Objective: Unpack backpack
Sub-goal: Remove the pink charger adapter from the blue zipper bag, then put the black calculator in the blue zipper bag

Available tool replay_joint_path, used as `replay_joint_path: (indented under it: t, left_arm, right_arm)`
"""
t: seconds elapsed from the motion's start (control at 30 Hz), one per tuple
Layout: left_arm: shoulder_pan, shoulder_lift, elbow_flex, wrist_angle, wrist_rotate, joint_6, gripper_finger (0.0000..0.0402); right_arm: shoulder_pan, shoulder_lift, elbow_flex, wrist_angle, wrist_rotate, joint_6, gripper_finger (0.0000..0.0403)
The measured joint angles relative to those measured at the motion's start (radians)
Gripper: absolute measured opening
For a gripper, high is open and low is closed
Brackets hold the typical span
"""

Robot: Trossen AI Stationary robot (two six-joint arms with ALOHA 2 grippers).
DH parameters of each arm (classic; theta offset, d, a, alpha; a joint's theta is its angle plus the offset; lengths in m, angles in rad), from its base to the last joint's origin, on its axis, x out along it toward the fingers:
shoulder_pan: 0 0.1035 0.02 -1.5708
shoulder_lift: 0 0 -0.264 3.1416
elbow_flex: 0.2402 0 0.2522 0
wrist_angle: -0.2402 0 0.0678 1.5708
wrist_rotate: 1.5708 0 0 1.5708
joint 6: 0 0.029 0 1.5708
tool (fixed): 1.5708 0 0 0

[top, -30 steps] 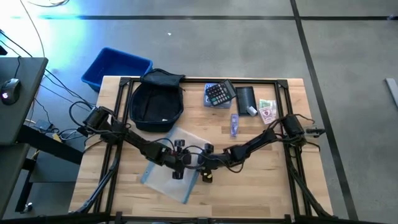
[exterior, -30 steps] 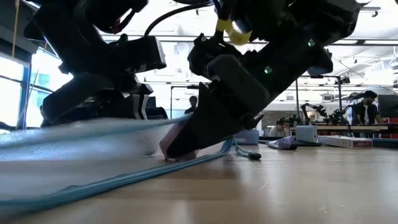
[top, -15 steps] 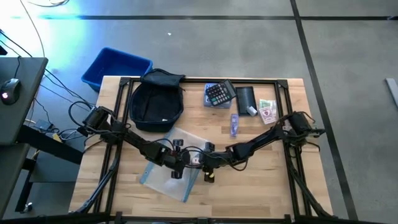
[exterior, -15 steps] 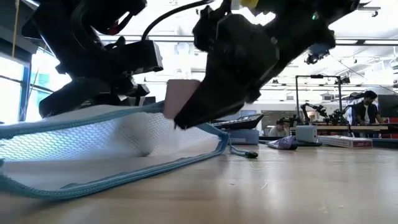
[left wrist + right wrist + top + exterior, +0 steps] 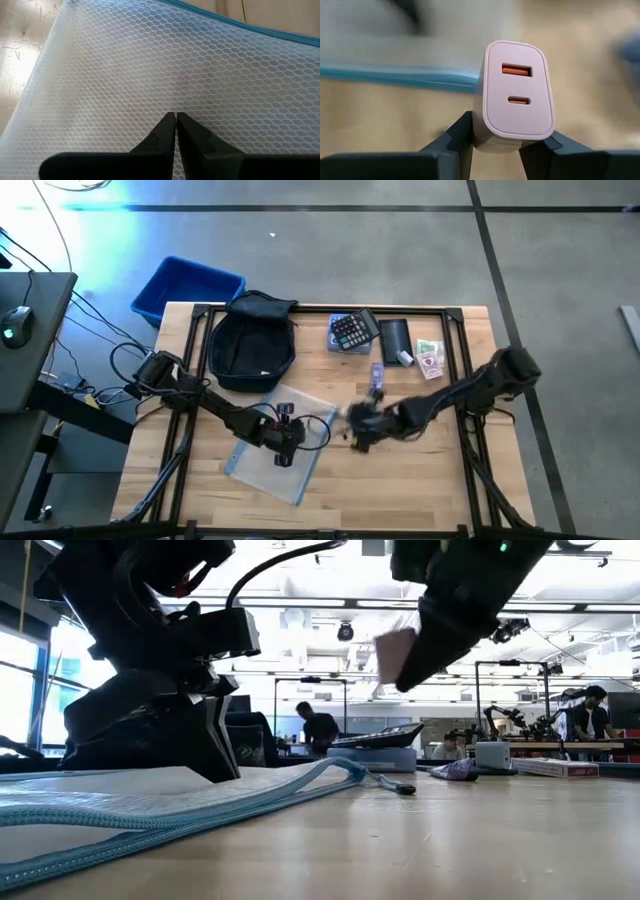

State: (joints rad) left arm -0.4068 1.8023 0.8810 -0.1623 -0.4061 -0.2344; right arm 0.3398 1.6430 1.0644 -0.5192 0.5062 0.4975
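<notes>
Pinning the mesh pouch flat with my shut left gripper, I lift the pink charger, clamped in my right gripper, clear just beside it.

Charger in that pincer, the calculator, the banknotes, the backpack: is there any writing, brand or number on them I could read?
No text can be read anywhere.
Pink charger held in the right pincer: two ports, no print visible.
Calculator: keys too small to read.
Banknotes: print too small.
Backpack: a pale logo, too small to read.
Mesh pouch under the shut left pincer: no label.
</notes>
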Motion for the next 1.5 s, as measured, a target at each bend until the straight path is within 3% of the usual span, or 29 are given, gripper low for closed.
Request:
replay_joint_path:
  t: [0.1,0.2,0.4,0.5,0.6,0.9,1.1,1.23,1.37,1.5]
  left_arm:
    - [0.0,0.0,-0.001,0.002,0.0,-0.004,0.0]
    - [0.0,0.0,-0.001,0.002,0.001,-0.021,0.0]
    - [0.0,0.0,-0.001,0.002,0.001,-0.024,0.0]
    - [0.0,0.0,-0.001,0.002,0.001,-0.018,0.0]
    - [0.0,0.0,-0.001,0.002,0.002,-0.018,0.0]
    - [0.0,0.0,-0.001,0.003,0.002,-0.024,0.0]
    - [0.0,-0.001,-0.001,0.002,0.002,-0.017,0.0]
    - [-0.002,-0.018,0.012,-0.052,0.0,0.0,0.0]
    - [-0.022,-0.053,0.071,-0.204,-0.115,-0.05,0.0]
    - [-0.059,-0.076,0.12,-0.338,-0.254,-0.126,0.0]
  right_arm:
    - [-0.124,-0.053,-0.024,-0.067,0.032,-0.006,0.0104]
    - [-0.309,-0.087,-0.106,-0.015,-0.034,-0.023,0.0104]
    - [-0.583,-0.12,-0.36,0.377,-0.244,0.038,0.0104]
    - [-0.639,-0.12,-0.461,0.55,-0.376,0.112,0.0104]
    - [-0.655,-0.121,-0.525,0.623,-0.441,0.163,0.0106]
    - [-0.654,-0.129,-0.56,0.66,-0.462,0.123,0.0235]
    - [-0.639,-0.231,-0.542,0.658,-0.422,0.068,0.0267]
    - [-0.555,-0.327,-0.542,0.659,-0.346,-0.08,0.0269]
    - [-0.452,-0.367,-0.542,0.658,-0.193,-0.185,0.027]
    - [-0.486,-0.371,-0.542,0.656,0.009,-0.048,0.0267]
